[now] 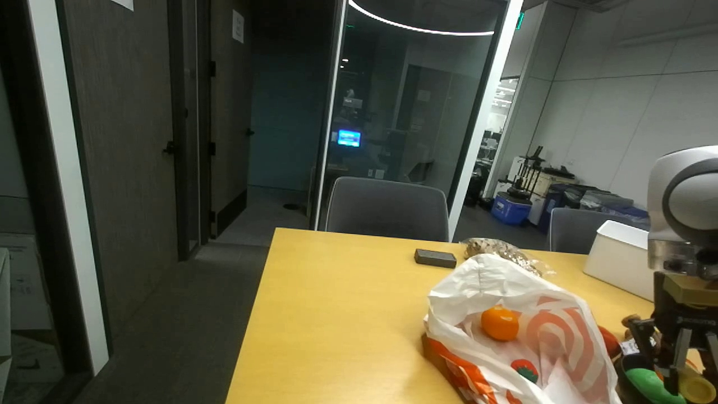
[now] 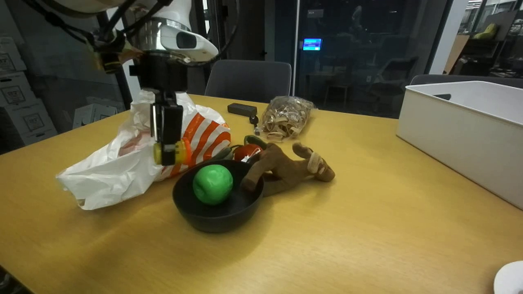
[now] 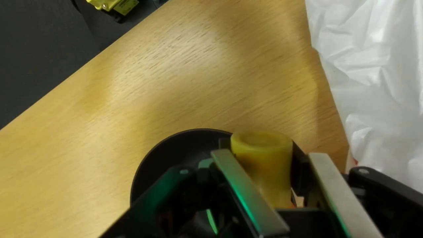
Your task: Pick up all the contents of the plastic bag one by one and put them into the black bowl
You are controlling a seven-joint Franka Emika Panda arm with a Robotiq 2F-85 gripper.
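Observation:
My gripper is shut on a yellow cylinder with an orange end. It holds the cylinder above the table, near the black bowl; in the wrist view the bowl shows beneath and left of it. A green apple lies in the bowl; it also shows in an exterior view. The white plastic bag with red-orange print lies open beside the bowl. Inside it I see an orange fruit and a small red-and-green item. The rest of its inside is hidden.
A brown plush toy touches the bowl's rim. A red item and green items lie behind the bowl. Farther back are a dark block and a clear bag of tan pieces. A white bin stands to the side.

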